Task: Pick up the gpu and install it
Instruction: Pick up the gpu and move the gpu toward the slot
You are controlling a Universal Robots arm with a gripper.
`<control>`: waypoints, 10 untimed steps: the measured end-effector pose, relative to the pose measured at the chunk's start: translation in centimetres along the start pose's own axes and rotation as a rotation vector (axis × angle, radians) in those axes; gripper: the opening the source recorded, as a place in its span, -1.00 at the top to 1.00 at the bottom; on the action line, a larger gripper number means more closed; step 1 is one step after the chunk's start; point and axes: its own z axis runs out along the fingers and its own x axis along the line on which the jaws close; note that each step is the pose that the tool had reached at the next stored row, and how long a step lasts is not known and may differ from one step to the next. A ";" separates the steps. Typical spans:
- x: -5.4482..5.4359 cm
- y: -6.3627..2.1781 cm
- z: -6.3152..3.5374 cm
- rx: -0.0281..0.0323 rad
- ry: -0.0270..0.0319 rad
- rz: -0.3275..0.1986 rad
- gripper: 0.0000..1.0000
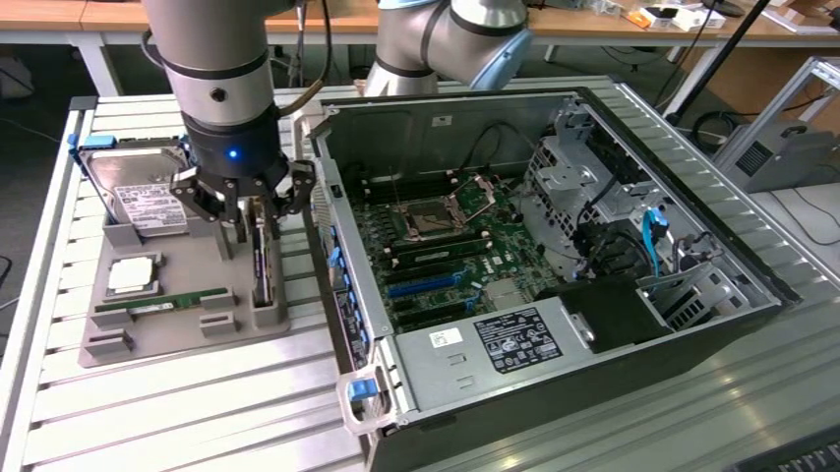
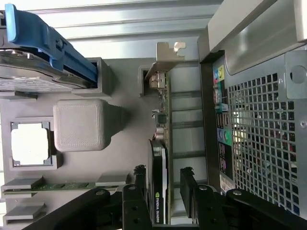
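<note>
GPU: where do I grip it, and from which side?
Grip the gpu across its two flat faces at the upper long edge, coming straight down from above: it stands on edge in the grey holder, and the open gripper straddles it.

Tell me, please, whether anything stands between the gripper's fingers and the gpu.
Nothing visible does. The open fingers of the gripper flank the gpu, one on either side, as it stands on edge in the grey tray beside the computer case.

Two robot arms, one visible gripper [image 1: 258,241], one open computer case [image 1: 447,113], and one gray tray [image 1: 184,334] holding four parts: one hard drive [image 1: 145,197], one processor chip [image 1: 132,275], one green memory stick [image 1: 164,303] and one gpu [image 1: 260,270].
</note>
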 end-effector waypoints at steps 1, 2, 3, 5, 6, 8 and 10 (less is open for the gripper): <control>0.0 0.16 0.11 0.0010 0.0000 0.000 0.15; 0.0 0.30 0.20 0.0015 0.0000 0.000 0.15; 0.0 0.44 0.28 0.0019 -0.0001 0.000 0.15; 0.1 0.61 0.46 0.0025 -0.0004 0.000 0.15; 0.1 0.64 0.55 0.0029 -0.0004 0.000 0.15; 0.1 0.64 0.78 0.0037 -0.0003 0.000 0.15; 0.1 0.64 1.03 0.0039 -0.0004 0.000 0.15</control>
